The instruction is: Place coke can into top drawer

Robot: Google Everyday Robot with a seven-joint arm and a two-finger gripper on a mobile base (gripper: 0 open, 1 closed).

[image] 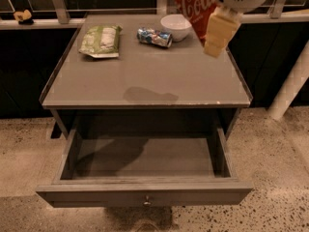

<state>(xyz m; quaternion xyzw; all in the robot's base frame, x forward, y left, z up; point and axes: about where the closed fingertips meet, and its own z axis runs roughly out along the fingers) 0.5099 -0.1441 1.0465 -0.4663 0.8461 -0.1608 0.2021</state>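
Gripper [208, 29] holds coke can [193, 6] above table [145, 69]; top drawer [96, 195] open.

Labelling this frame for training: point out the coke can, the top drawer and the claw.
Red aluminium coke can [192, 6], camera view: on its white script.
Wide grey-brown top drawer [96, 195], camera view: on its flat front panel.
Claw [207, 27], camera view: between fingertips, gripping the can over the grey table [145, 76].

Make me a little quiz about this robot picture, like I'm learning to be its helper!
1. True or false: the top drawer is pulled open with nothing inside.
2. What does the gripper hold, up over the back of the table? A) a spoon B) the coke can C) a sponge
3. Fill the gap: the blue-and-silver can lies on its side beside the white ____.
Key: 1 true; 2 B; 3 bowl.
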